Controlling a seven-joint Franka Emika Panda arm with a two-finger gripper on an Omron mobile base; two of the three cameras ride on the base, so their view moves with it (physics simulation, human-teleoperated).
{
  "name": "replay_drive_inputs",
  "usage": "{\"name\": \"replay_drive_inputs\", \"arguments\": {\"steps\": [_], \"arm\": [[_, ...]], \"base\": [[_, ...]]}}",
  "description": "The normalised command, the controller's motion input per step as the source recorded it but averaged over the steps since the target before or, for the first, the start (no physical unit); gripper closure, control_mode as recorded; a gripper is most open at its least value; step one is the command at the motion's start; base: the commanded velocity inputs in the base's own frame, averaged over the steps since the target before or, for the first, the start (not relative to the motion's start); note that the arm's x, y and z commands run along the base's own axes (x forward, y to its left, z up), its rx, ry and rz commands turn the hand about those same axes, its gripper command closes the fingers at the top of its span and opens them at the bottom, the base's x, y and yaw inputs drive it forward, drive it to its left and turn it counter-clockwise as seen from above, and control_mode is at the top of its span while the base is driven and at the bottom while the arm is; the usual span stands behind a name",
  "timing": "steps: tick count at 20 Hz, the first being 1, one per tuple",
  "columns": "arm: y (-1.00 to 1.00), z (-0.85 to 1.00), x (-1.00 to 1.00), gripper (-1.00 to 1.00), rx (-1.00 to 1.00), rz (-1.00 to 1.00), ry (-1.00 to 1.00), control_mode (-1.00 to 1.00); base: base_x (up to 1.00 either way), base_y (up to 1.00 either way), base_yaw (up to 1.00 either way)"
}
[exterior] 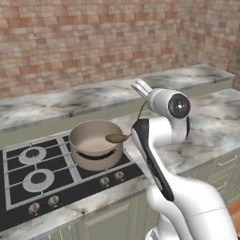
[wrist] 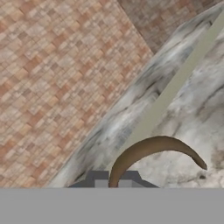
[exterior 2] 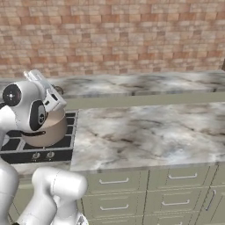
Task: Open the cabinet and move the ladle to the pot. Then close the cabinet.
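While the hand (wrist: 113, 183) is clamped on the thin handle of the brown wooden ladle (exterior: 118, 137), the oval bowl end hangs over the rim of the round beige metal pot (exterior: 95, 144) on the black stove (exterior: 28, 178). The carrying step seems nearly finished; next the robot should lower and release it.

black stovetop (exterior: 42, 180), marble counter (exterior 2: 149, 132), brick wall (exterior: 70, 42)
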Motion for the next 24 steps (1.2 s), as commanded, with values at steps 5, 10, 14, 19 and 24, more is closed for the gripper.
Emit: {"name": "replay_drive_inputs", "arguments": {"steps": [5,10,14,19,24], "arm": [[0.01,-0.17,0.04,1.0,0.0,0.0,0.0,-1.0],[0.04,-0.25,0.0,1.0,-0.02,0.0,0.0,-1.0],[0.06,-0.17,0.0,1.0,-0.03,0.0,0.0,-1.0],[0.14,-0.11,0.12,1.0,-0.03,0.0,0.0,-1.0],[0.19,-0.08,0.27,1.0,-0.02,0.0,0.0,-1.0]], "base": [[0.0,0.0,0.0],[0.0,0.0,0.0],[0.0,0.0,0.0],[0.0,0.0,0.0],[0.0,0.0,0.0]]}}
